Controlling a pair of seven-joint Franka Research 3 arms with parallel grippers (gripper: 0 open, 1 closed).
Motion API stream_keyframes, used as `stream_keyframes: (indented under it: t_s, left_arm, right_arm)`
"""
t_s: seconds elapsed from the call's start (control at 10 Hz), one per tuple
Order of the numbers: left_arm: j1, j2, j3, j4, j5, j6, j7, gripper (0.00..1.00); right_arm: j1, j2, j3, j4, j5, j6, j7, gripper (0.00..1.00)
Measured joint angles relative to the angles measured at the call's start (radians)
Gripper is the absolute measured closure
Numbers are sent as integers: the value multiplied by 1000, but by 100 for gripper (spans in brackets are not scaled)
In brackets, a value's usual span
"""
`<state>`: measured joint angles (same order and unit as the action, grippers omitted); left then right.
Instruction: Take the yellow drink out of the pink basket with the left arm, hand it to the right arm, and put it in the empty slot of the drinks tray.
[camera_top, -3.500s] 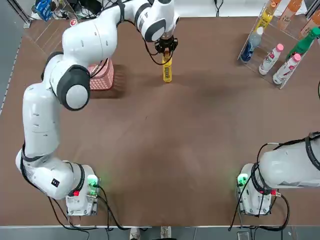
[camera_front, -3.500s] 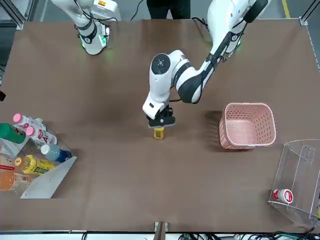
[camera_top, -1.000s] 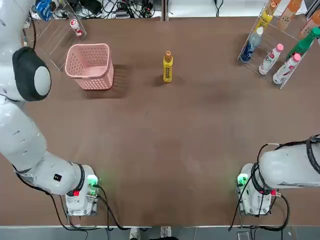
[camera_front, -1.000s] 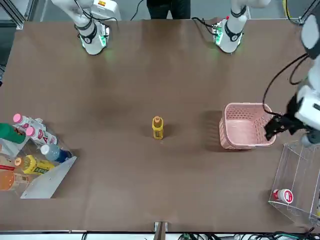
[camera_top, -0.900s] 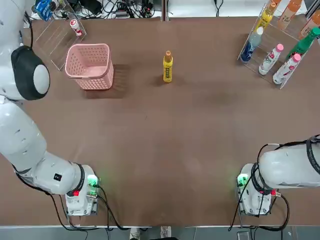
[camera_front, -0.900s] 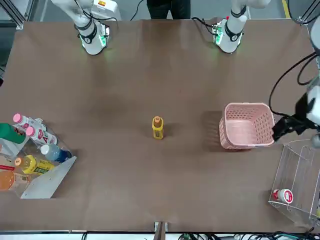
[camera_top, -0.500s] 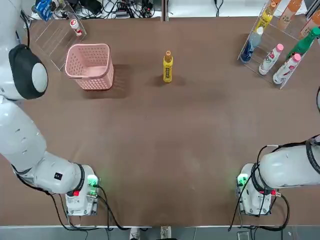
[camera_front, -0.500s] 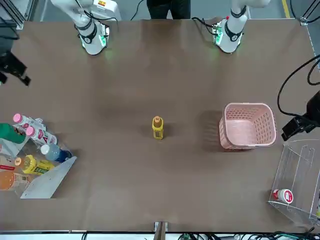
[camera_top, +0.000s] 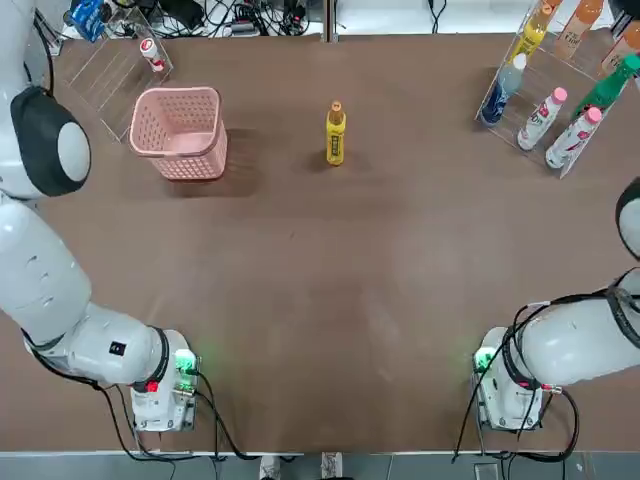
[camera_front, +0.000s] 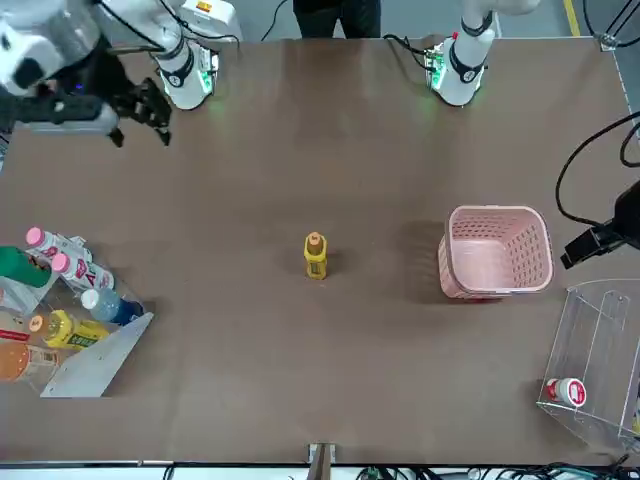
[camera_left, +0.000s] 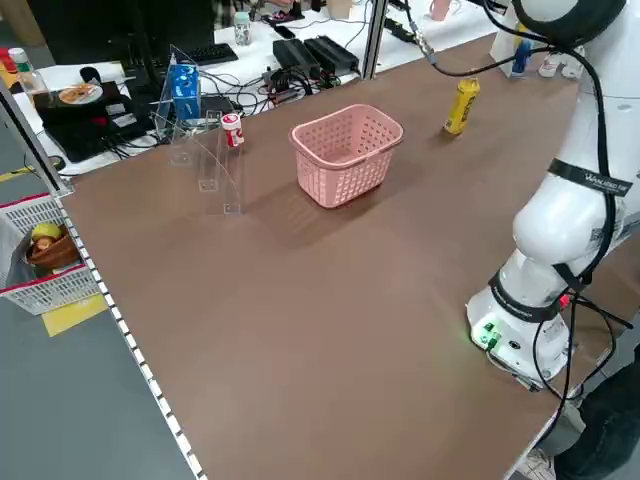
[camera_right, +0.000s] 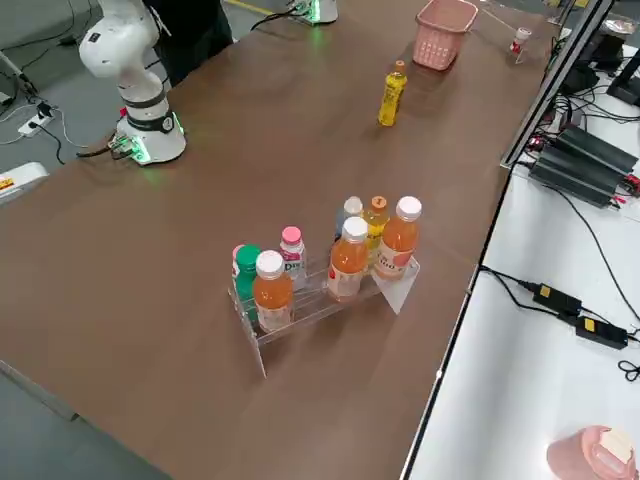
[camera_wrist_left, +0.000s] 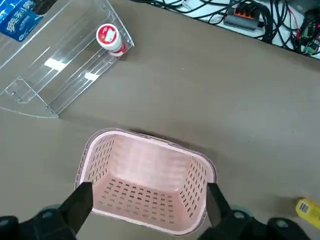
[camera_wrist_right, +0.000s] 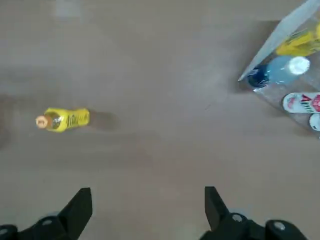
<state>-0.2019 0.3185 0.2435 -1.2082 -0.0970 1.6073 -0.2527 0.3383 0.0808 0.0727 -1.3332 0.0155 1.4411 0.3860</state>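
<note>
With twelve o'clock straight ahead of me across the brown desk (camera_top: 320, 300), the slim bottle of yellow liquid (camera_top: 336, 138) with its orange cap stands upright at twelve, out of the basket and apart from both my pincers.

My left pincer (camera_wrist_left: 150, 185) is wide, with nothing held. It hangs above the desk out towards ten o'clock, right above the small pink perforated plastic basket (camera_top: 180, 135). Close behind that basket, also at ten, a clear acrylic holder (camera_left: 215, 165) carries a small white bottle with red markings (camera_wrist_left: 111, 39).

My right pincer (camera_front: 142, 137) is wide too, nothing in it, raised over the desk around three o'clock, well apart from the yellow bottle.

The transparent slanted rack (camera_right: 310, 312) sits at two o'clock. In it I see a green bottle (camera_top: 606, 92), a blue one (camera_top: 503, 90), two white ones with pink caps (camera_top: 558, 130), orange ones and another yellow one (camera_top: 532, 34). Beyond the desk's six o'clock edge, a person (camera_front: 340, 18) stands, dark-trousered legs in view.
</note>
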Motion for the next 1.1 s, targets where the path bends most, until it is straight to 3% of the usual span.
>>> stream_keyframes:
  t_s: [0.2, 0.5, 1.1]
  left_arm:
    - [6, -4, -16, 0, 0, -2, 0, 0]
    - [6, -4, -19, -1, 0, -2, 1, 0]
    - [7, -4, -19, -3, 0, -2, 24, 0]
  right_arm:
    - [83, 64, -1, -2, -8, 12, 9, 0]
    - [198, 139, -1, -8, -23, 117, 40, 0]
    - [256, 319, -2, -20, -24, 346, 109, 2]
